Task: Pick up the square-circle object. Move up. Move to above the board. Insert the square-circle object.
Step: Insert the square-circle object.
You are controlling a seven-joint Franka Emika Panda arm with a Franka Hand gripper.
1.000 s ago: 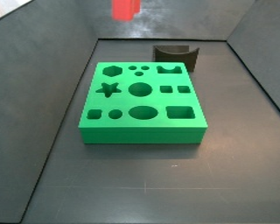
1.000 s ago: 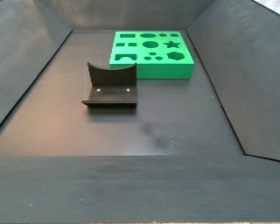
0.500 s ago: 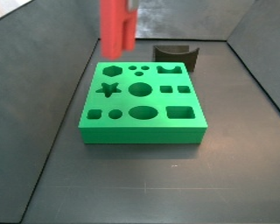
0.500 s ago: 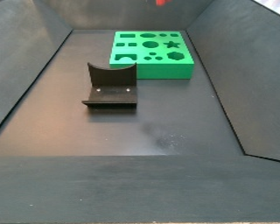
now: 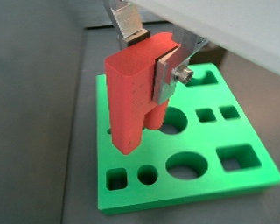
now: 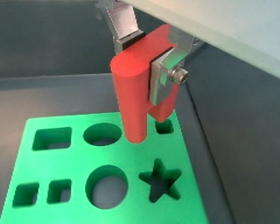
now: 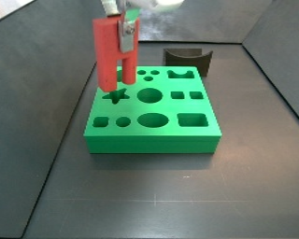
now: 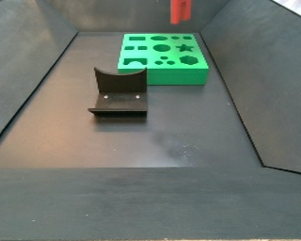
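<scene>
My gripper (image 7: 120, 21) is shut on the square-circle object (image 7: 111, 54), a tall red peg held upright. The peg hangs above the board (image 7: 152, 142), a bright green slab with many cut-out holes, over its left side near the star hole. It does not touch the board. In both wrist views the silver fingers (image 5: 171, 72) (image 6: 164, 77) clamp the peg (image 5: 133, 101) (image 6: 133, 92) near its top, with the board (image 5: 166, 191) (image 6: 73, 162) below. In a side view the peg (image 8: 180, 9) shows at the frame's upper edge, above the board (image 8: 179, 75).
The dark fixture (image 7: 187, 62) stands just behind the board; in a side view it (image 8: 118, 92) sits on the dark floor in front of the board. Grey walls enclose the floor on all sides.
The gripper has come down and toward the board's left side with the peg. The peg now shows lower in both side views.
</scene>
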